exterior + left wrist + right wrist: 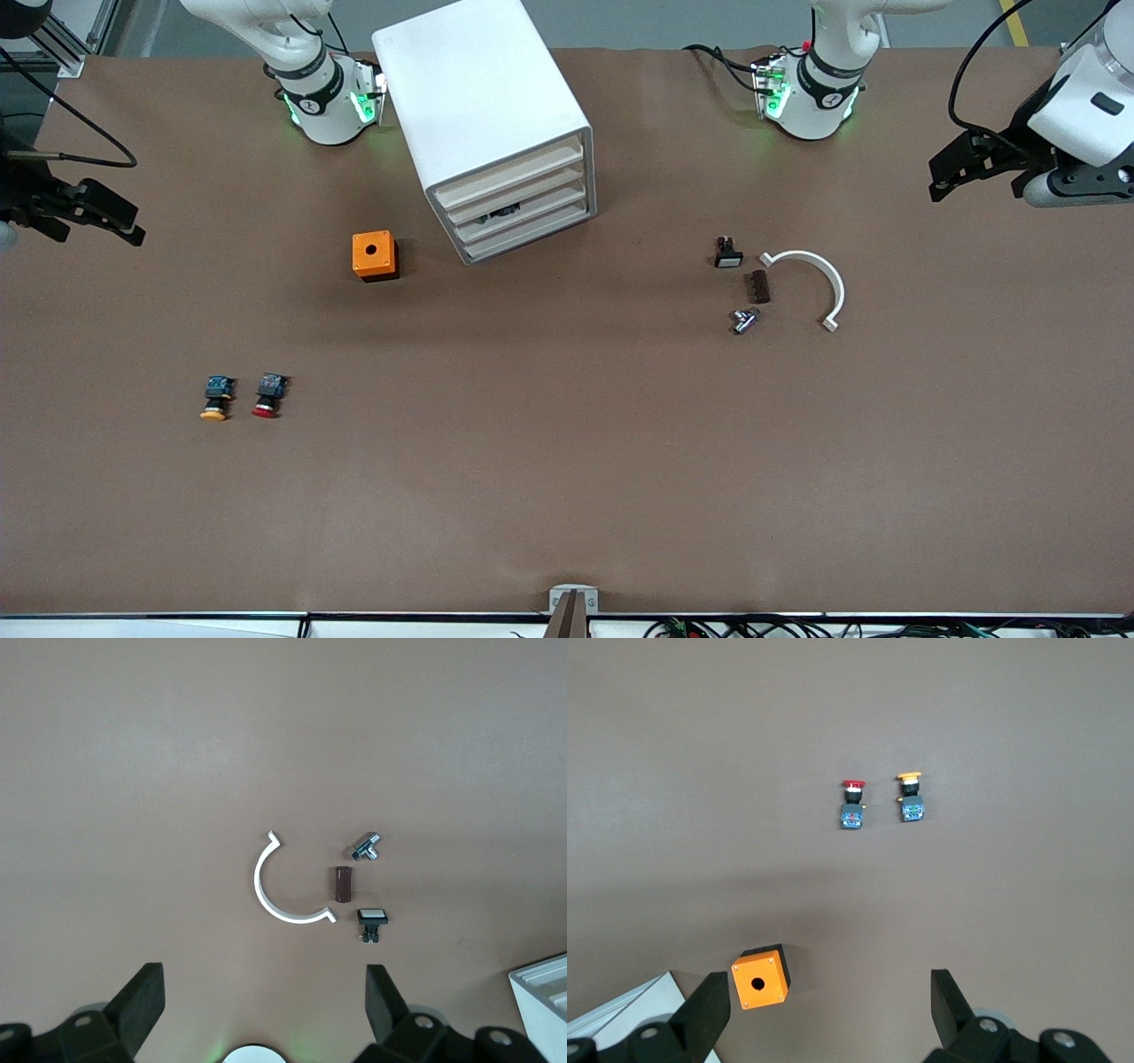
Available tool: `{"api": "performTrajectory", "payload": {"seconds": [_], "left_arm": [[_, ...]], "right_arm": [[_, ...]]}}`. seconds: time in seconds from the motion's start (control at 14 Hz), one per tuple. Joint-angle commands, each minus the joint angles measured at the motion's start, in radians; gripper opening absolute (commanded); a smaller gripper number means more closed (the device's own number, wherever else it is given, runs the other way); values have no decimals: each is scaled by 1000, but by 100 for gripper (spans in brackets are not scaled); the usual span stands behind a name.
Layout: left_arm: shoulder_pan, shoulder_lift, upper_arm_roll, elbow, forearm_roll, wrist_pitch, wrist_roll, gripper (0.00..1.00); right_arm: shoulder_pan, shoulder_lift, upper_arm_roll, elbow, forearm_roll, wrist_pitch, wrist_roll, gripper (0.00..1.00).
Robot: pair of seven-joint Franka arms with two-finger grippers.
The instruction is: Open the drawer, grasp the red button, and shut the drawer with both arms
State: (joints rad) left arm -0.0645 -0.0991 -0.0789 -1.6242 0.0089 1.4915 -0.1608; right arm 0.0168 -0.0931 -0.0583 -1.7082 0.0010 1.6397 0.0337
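Observation:
The button [268, 396] [853, 804], with its red cap, black body and blue block, lies on the table near the right arm's end, well nearer the front camera than the white drawer cabinet [496, 124]. The drawer fronts [523, 208] sit flush. My right gripper [97, 217] [831, 997] hangs open and empty over the table's edge at the right arm's end, high above the button. My left gripper [961, 168] [264, 992] hangs open and empty over the left arm's end of the table.
A yellow-capped twin button [215, 399] [909, 798] lies beside the red one. An orange box with a hole [375, 255] [760, 977] stands beside the cabinet. Toward the left arm's end lie a white half ring [819, 283] [283, 890], a brown cylinder [343, 884], a metal fitting [365, 847] and a small switch [372, 923].

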Motion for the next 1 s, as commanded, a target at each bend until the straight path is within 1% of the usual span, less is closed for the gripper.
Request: {"api": "performTrajectory", "payload": {"seconds": [0.0,0.29,0.5,0.93], "left_arm": [[6,10,-1,26,-7,-13,12,100],[8,12,-1,35,-1,-13,14,100],[8,47,1,63,3,-14,15,100],[8,47,2,69,5,-13,6,100]], "right_arm": [[-1,-10,6,5,10,-17,20,100],[8,-13,8,10,10,-18,21,100],[6,-13,6,10,10,-30,21,100],[2,-11,1,9,10,-38,21,100]]}}
